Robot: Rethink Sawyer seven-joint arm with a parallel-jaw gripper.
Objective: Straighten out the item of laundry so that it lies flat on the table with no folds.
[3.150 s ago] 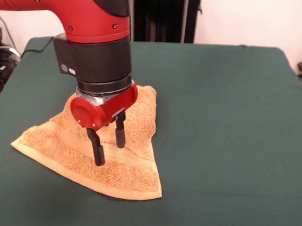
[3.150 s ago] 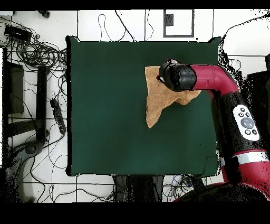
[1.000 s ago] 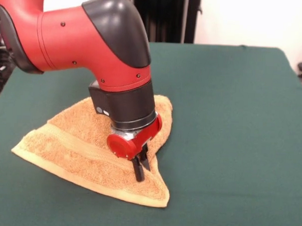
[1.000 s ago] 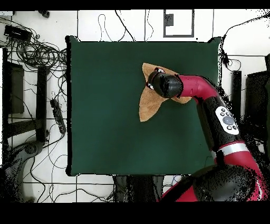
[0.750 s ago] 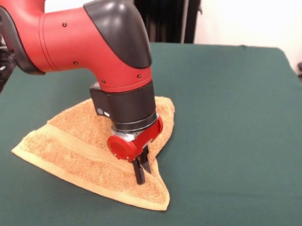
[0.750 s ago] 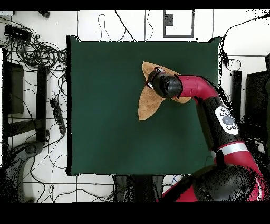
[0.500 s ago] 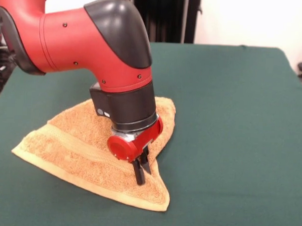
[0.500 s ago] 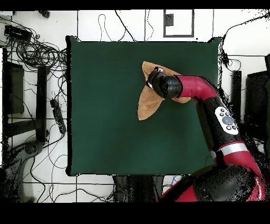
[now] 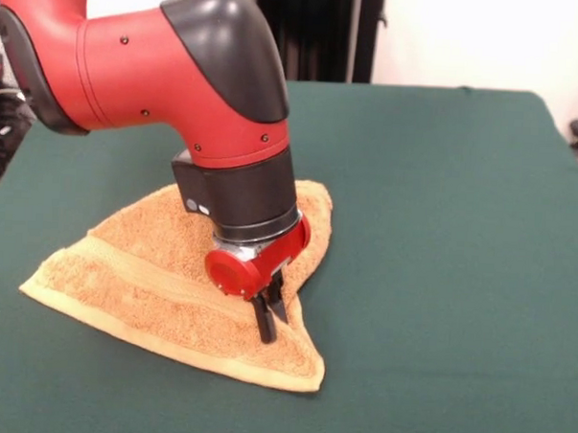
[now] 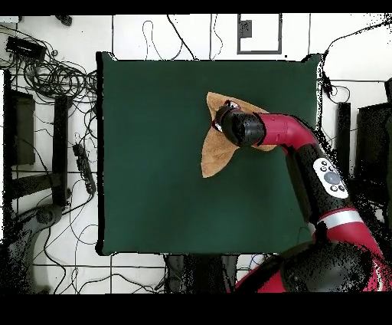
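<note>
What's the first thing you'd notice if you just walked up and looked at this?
The big red and black robot arm, reaching down over the table's left part in the front view. Its gripper has its jaws closed together, pinching the golden-orange towel. The towel lies folded into a rough triangle on the dark green table.

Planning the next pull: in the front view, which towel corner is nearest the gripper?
The lower right corner of the towel, just below the shut gripper; the left corner lies far off.
</note>
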